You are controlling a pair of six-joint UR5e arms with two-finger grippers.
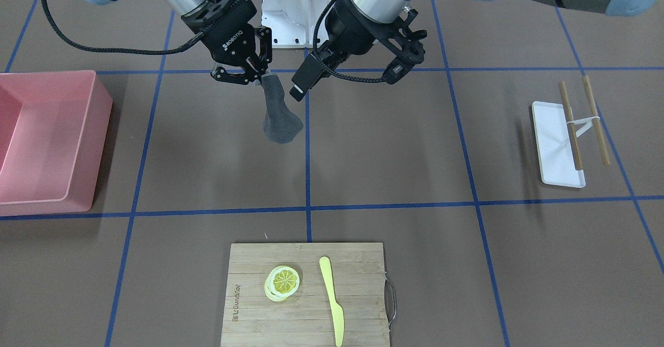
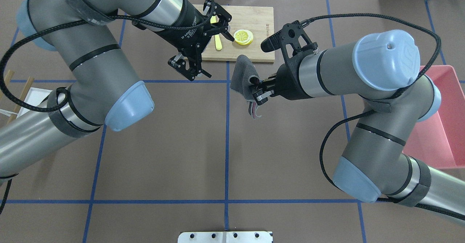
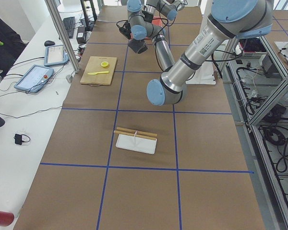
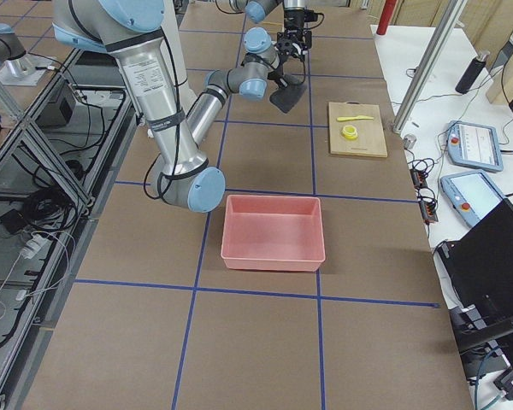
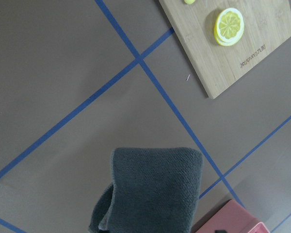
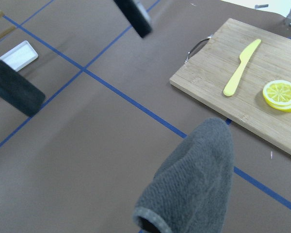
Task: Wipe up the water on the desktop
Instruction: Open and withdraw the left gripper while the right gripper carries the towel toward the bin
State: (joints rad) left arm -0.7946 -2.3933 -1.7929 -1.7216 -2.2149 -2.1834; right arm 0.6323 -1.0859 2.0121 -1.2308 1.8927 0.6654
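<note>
- The right gripper (image 1: 259,74) pinched the grey cloth (image 1: 280,119) by its top; it hung limp over the desktop (image 1: 389,155), seemingly soft and light
- The left gripper (image 2: 219,57) gaped wide, empty
- A bunched fold looked the safest hold

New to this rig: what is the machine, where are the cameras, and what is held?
Two robot arms at a brown desktop with blue tape lines. Fixed cameras look from the front, overhead and both table ends; two more ride the wrists. The right gripper is shut on a grey cloth that hangs down; the left gripper is open, empty. Lying there: a cutting board with lemon slices and a yellow knife, a pink bin, a white stand with two wooden bars. No water shows.
</note>
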